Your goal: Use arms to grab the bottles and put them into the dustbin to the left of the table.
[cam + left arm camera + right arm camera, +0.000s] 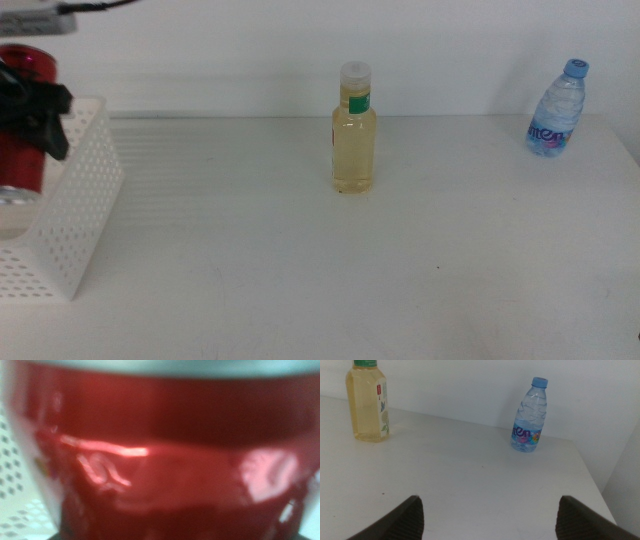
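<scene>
Left gripper (30,110), at the far left edge of the middle view: its dark jaws are clamped around the red cola can (25,120), which it holds upright over the open top of the dustbin (75,215). The can's lower end sits at about rim level, inside the basket's outline. In the left wrist view the can (160,460) fills nearly the whole picture as a blurred, glossy red surface, so close that the jaws themselves cannot be made out there; a strip of the dustbin's perforated white wall (15,490) shows beside it.

Right gripper (490,520): seen only in the right wrist view, jaws spread wide apart with nothing between them, hanging above bare tabletop. It does not appear in the middle view.

Yellow-liquid bottle (354,130): clear, with a white cap and a green band, standing upright near the middle of the table (300,280), well apart from both grippers. In the right wrist view it (367,402) stands ahead of the open jaws and off to one side.

Water bottle (556,110): small, blue-capped, upright near the table's far right corner, well apart from the yellow-liquid bottle. In the right wrist view it (527,417) stands ahead of the right gripper, nearer its line than the yellow bottle.

Dustbin: white rectangular basket at the table's left edge.
</scene>
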